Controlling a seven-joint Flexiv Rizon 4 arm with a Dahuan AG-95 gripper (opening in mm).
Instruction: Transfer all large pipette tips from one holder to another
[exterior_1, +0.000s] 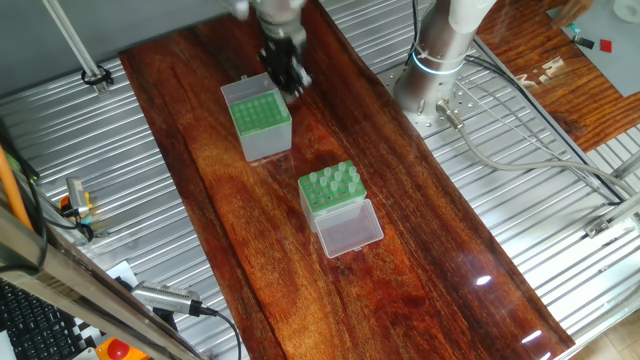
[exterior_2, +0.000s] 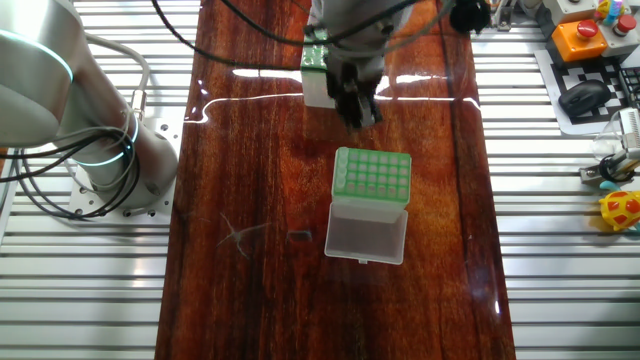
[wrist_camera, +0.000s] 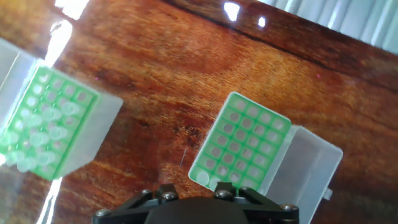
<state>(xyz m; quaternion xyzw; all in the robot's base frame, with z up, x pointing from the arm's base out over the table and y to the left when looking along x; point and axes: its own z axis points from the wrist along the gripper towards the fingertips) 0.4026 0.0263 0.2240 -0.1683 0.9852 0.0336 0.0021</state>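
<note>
The whitish clear-lidded holder (exterior_1: 330, 190) stands mid-table with its lid (exterior_1: 350, 228) laid open. Several large pipette tips (wrist_camera: 43, 127) stand in its green rack, seen at the left of the hand view. It also shows in the other fixed view (exterior_2: 372, 177). The grey-sided, taller holder (exterior_1: 260, 120) stands farther back, and my hand partly hides it in the other fixed view (exterior_2: 317, 75). In the hand view its rack (wrist_camera: 242, 146) looks mostly empty. My gripper (exterior_1: 290, 80) hangs just beside the grey holder's far right corner (exterior_2: 360, 110). Only its body (wrist_camera: 196, 211) shows in the hand view. I see no tip between the fingers.
The robot base (exterior_1: 440, 60) and its cables stand on the slatted metal by the table's edge, at the left in the other fixed view (exterior_2: 90, 140). A small dark bit (exterior_2: 300, 236) lies on the wood near the grey holder's lid. Slatted metal borders the wood on both long sides.
</note>
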